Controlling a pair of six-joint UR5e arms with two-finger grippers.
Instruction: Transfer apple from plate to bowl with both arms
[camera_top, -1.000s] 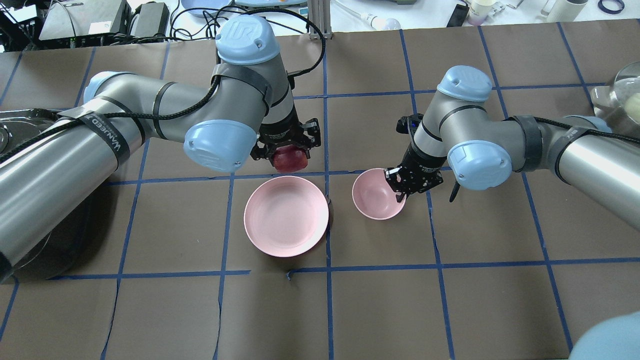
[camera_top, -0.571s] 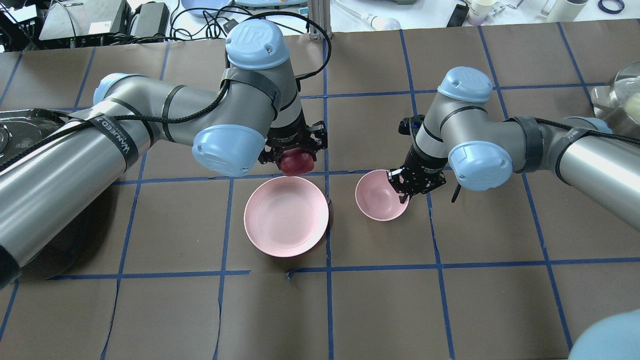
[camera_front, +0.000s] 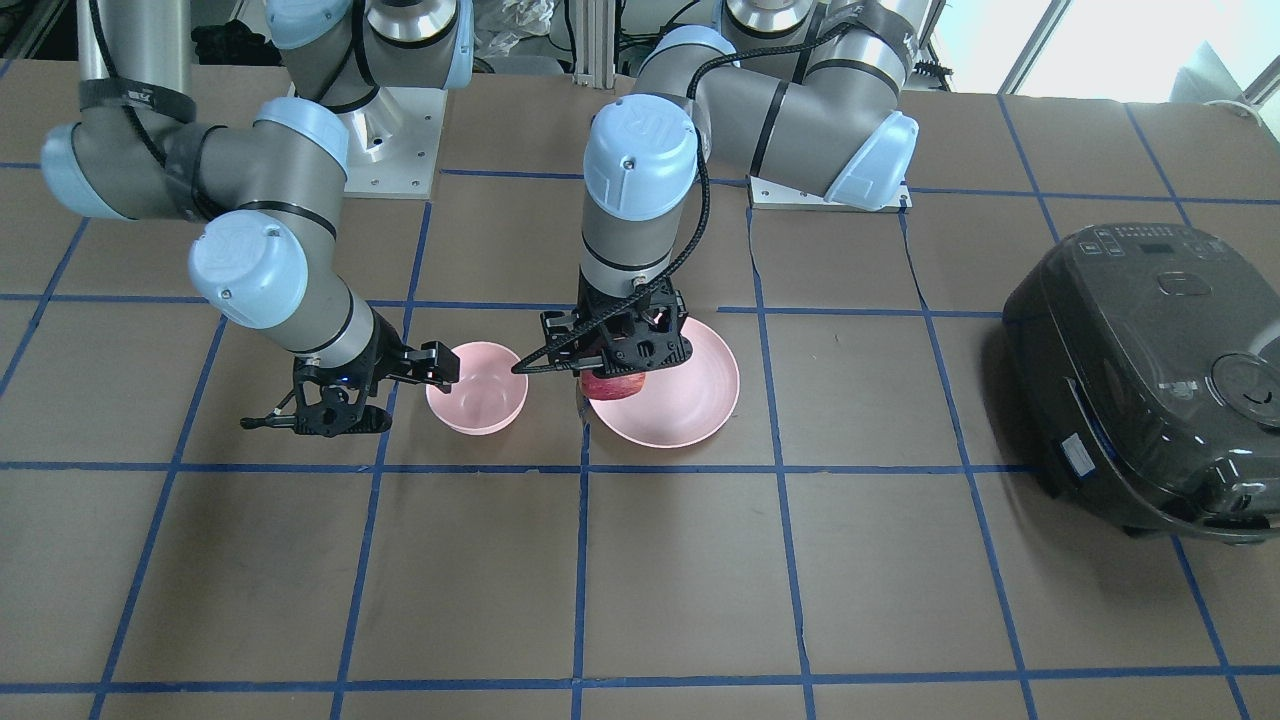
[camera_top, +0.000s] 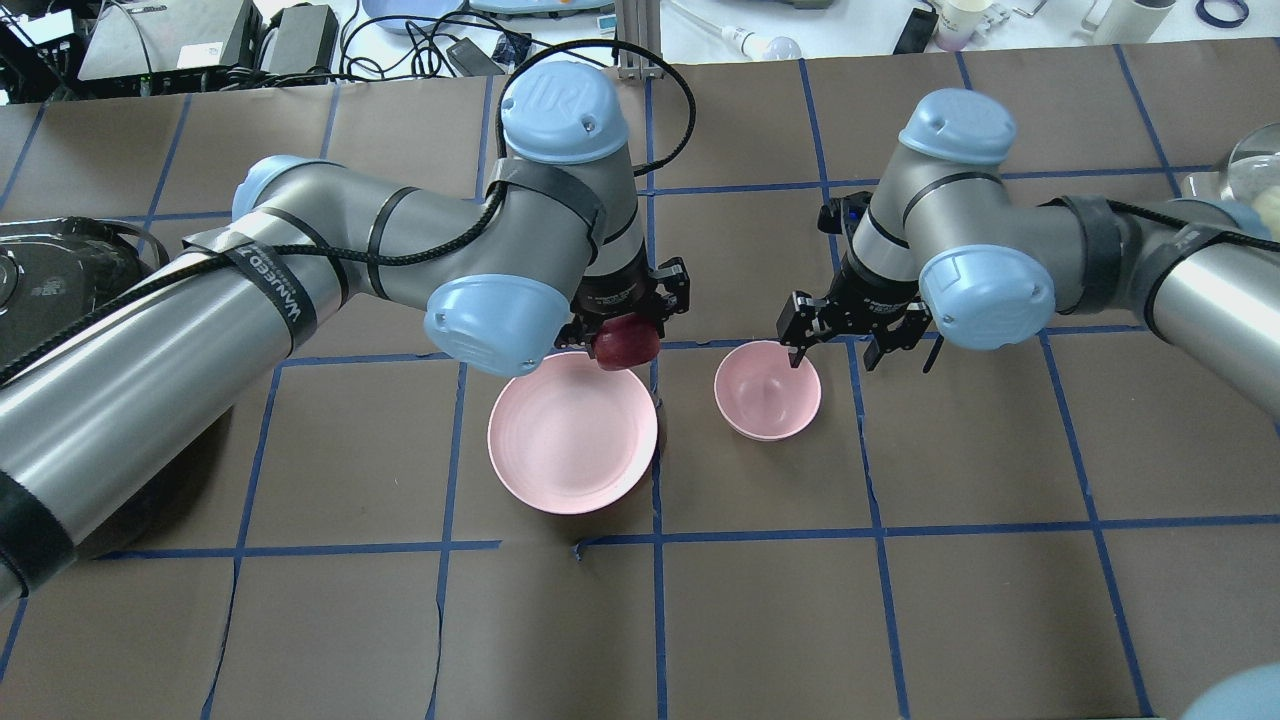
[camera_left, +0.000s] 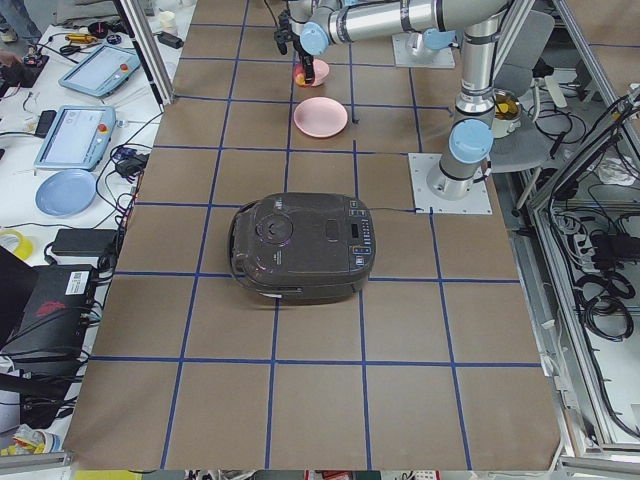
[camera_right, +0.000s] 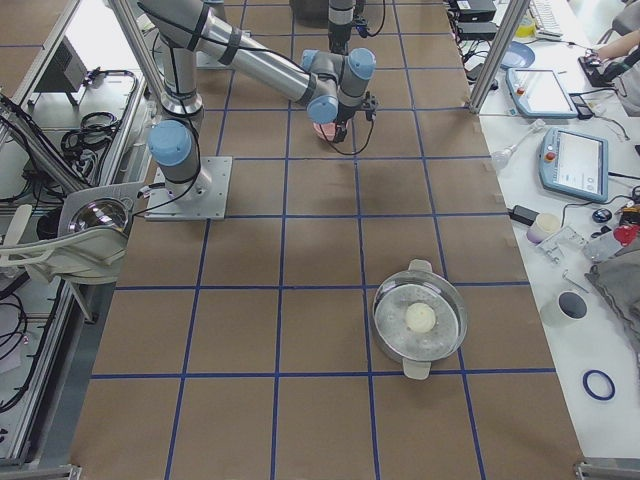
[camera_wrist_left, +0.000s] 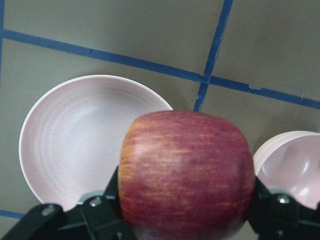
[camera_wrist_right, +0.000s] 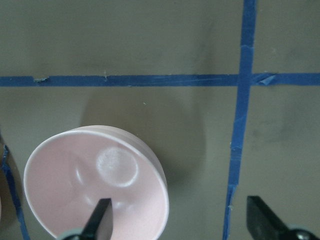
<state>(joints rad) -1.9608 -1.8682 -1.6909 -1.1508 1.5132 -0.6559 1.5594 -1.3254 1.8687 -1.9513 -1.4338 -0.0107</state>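
My left gripper (camera_top: 626, 328) is shut on the dark red apple (camera_top: 629, 346) and holds it above the far right rim of the pink plate (camera_top: 560, 440). In the left wrist view the apple (camera_wrist_left: 185, 172) fills the middle, with the plate (camera_wrist_left: 80, 145) to its left and the bowl (camera_wrist_left: 295, 165) to its right. The small pink bowl (camera_top: 768, 392) stands empty to the right of the plate. My right gripper (camera_top: 838, 338) is open and empty above the bowl's far right rim, not touching it. In the right wrist view the bowl (camera_wrist_right: 95, 185) lies under the left fingertip (camera_wrist_right: 102, 216).
A black rice cooker (camera_front: 1150, 380) stands at the table's end on my left. A metal pot with a glass lid (camera_right: 420, 320) stands far out on my right. Blue tape lines cross the brown table cover (camera_top: 760, 600).
My left arm has carried the apple to the right, closer to the bowl. My right gripper has let go of the bowl's rim, opened and pulled up and back.
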